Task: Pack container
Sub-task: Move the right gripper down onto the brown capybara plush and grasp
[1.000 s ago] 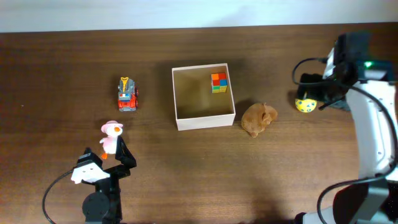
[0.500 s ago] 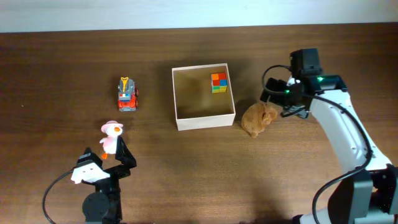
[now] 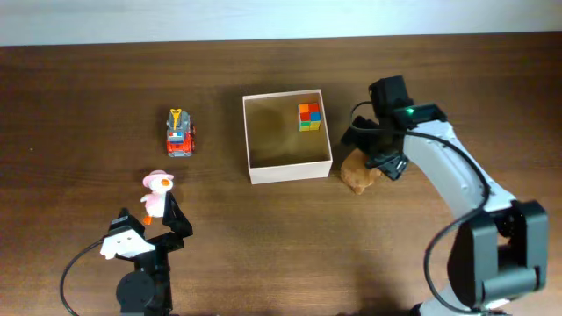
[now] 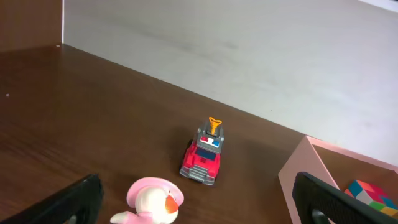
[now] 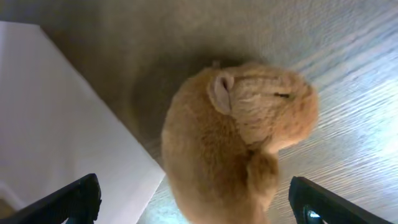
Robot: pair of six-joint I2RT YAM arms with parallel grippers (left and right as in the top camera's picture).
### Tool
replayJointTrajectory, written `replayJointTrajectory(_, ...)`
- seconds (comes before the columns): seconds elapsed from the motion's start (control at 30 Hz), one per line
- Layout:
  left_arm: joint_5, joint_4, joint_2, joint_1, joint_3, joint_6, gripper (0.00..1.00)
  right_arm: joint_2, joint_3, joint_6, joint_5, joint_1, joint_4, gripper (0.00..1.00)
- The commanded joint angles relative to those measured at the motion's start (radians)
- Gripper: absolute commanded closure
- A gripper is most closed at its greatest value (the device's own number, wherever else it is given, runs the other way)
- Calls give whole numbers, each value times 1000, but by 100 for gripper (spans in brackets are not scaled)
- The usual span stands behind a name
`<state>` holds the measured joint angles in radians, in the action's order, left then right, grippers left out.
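The container [image 3: 249, 132] is a square white-walled box with a tan inside, at the table's middle, and holds a multicoloured cube [image 3: 308, 116]. A brown plush toy [image 3: 354, 179] lies just right of its front right corner. My right gripper [image 3: 370, 158] is open over the plush, partly hiding it. In the right wrist view the plush [image 5: 236, 137] sits between the spread fingers of my right gripper [image 5: 199, 208], beside the container's white wall [image 5: 56, 124]. My left gripper [image 3: 151, 221] is open and empty, just in front of a pink duck toy [image 3: 156, 189].
A red fire truck toy [image 3: 180, 133] stands left of the container. In the left wrist view the truck [image 4: 202, 158], the pink duck [image 4: 152, 200], the container's corner [image 4: 311, 171] and the cube [image 4: 367, 193] lie ahead of my left gripper [image 4: 199, 210]. A pale wall runs along the far edge.
My right arm has swung left from the table's right end to over the brown plush. The left arm and the toys have not moved.
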<state>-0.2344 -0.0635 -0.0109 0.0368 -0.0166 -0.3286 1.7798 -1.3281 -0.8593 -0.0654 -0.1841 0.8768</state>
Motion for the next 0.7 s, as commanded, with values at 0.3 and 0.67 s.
replayJointTrajectory(0.3,10,2,5,-2,8,16,1,13,5,-62,44,-6,31,1)
replayJointTrajectory(0.67,10,2,5,-2,8,16,1,114,5,-27,47,-5,0,1)
